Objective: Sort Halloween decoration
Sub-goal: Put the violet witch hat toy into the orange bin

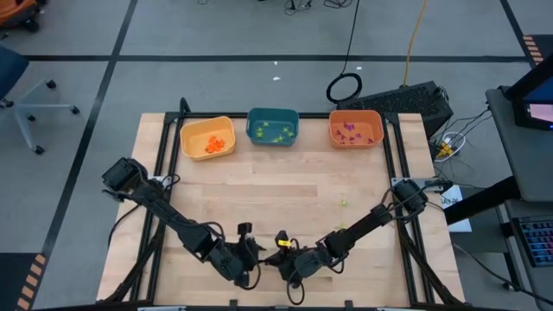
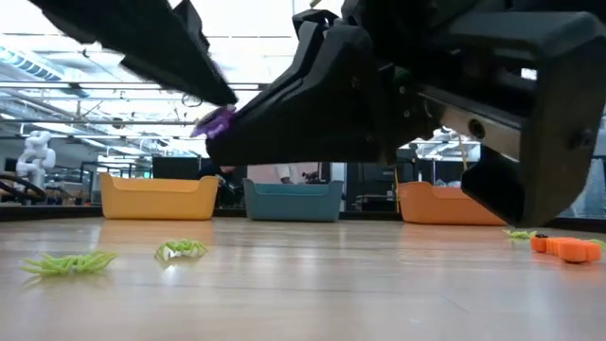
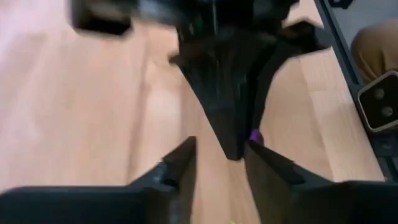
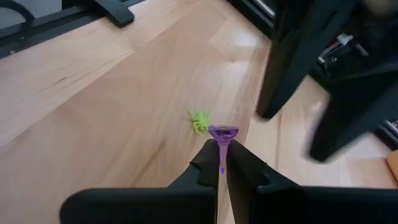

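Pale wood planks make up the table (image 1: 285, 203), and along its far edge sit 3 bins. From the left, the yellow bin (image 1: 207, 137) holds orange trinkets (image 1: 216, 144), the teal bin (image 1: 273, 126) holds light-green trinkets (image 1: 275, 131), and the orange bin (image 1: 355, 128) holds purple trinkets (image 1: 350, 132).

Near the front edge the 2 arms meet tip to tip. The left gripper (image 3: 219, 163) has its fingers parted around a gap, and nothing is caught between them; the other arm's closed tips point into that gap. The right gripper (image 4: 222, 160) is pressed tight on the thin stem of a purple trinket (image 4: 222, 137), whose wider head stands just above the fingertips. The same purple piece shows in the low view, raised off the wood between the dark fingers.

Loose pieces lie on the wood: in the low view, 2 green spider-like trinkets (image 2: 180, 249) at left and an orange trinket (image 2: 565, 247) at right. A small green one (image 1: 343, 204) lies on the table's right half.
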Robot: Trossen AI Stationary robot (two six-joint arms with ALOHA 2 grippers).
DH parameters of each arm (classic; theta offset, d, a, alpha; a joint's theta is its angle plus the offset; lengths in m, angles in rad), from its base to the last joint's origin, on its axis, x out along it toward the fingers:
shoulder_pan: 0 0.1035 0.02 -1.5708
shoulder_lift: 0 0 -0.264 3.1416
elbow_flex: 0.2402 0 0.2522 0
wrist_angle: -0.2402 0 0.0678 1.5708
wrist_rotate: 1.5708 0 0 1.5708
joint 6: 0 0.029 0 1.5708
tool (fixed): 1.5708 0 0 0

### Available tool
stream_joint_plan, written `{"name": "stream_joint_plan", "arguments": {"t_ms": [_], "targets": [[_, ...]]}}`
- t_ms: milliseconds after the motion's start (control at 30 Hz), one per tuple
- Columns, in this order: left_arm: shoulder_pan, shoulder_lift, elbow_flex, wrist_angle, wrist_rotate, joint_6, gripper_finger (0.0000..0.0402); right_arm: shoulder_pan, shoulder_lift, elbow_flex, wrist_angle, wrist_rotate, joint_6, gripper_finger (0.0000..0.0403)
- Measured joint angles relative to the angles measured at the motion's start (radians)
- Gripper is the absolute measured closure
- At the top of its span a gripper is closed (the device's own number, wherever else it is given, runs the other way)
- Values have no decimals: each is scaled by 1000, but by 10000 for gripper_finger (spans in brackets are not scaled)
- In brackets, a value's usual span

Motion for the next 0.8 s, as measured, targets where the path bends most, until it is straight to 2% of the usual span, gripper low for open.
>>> {"name": "stream_joint_plan", "arguments": {"t_ms": [100,200,367,533,633,700,800], "targets": [[-4,-31,0,-4,-37,71,229,0,-17,0,-48,0,17,402],[-8,-63,0,-3,-89,149,205,0,-61,0,-145,0,66,403],[-18,-81,0,3,-257,285,199,2,-169,0,-324,0,164,403],[-17,-81,-17,34,-344,317,198,14,-275,-25,-471,0,240,403],[-18,-80,-58,115,-372,342,198,15,-338,-97,-484,-7,287,403],[-18,-80,-96,229,-371,380,198,15,-385,-163,-459,-3,332,403],[-15,-80,-180,429,-319,453,198,14,-452,-277,-345,6,380,403]]}}
